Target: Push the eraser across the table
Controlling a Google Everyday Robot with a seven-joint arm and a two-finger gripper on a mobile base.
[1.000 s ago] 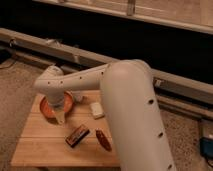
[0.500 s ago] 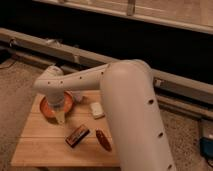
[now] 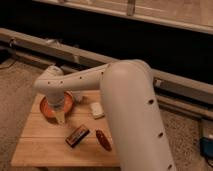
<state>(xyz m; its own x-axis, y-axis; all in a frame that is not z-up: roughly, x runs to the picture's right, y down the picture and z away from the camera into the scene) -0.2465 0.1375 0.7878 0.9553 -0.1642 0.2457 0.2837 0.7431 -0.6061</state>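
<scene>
gripper (image 3: 60,118) low at the orange bowl's (image 3: 46,111) near rim, bare table (image 3: 37,146) planks open nearer of it, eraser (image 3: 77,135) near and rightward, white block (image 3: 96,110) to its right, reddish-brown oblong piece (image 3: 103,140) past the eraser

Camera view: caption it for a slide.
Gripper by the orange bowl, above the wooden table; eraser lies nearby, apart.

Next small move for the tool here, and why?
Probably bring the tool down and across to the eraser. The tool hangs at the orange bowl, apart from the eraser, which lies mid-table with open planks around it.
</scene>
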